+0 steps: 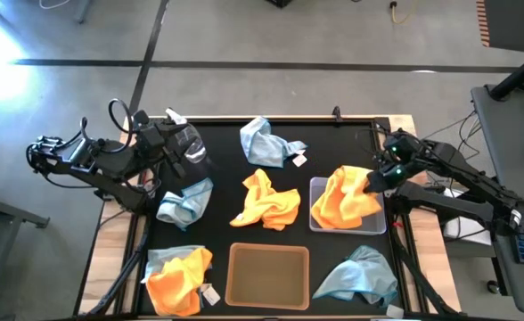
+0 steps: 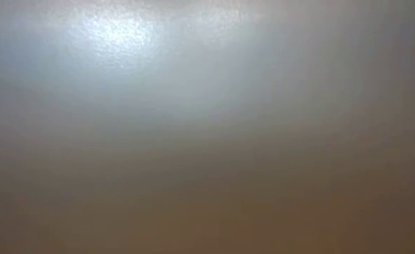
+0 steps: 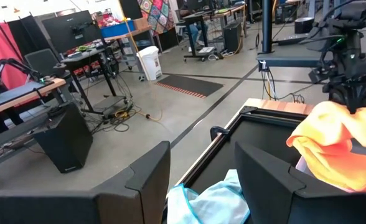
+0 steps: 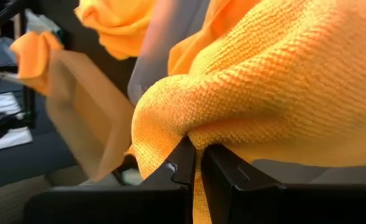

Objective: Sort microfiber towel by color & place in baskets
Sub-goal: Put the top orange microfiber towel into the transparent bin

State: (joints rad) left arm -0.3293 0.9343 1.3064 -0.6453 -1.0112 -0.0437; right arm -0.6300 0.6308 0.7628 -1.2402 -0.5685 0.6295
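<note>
1. Near edge: an orange-and-blue pile (image 1: 180, 278) at left, the empty tan basket (image 1: 268, 275) in the middle, a blue towel (image 1: 358, 276) at right.
2. Mid-table: a loose orange towel (image 1: 266, 201); right of it the grey basket (image 1: 317, 189), where the right gripper (image 1: 372, 177) pinches an orange towel (image 4: 282, 81), jaws closed on a fold, likely to lower it in.
3. Left: the left gripper (image 1: 188, 154) hovers with jaws part open above a blue towel (image 1: 185, 202), holding nothing.
4. Far: another blue towel (image 1: 266, 140).
</note>
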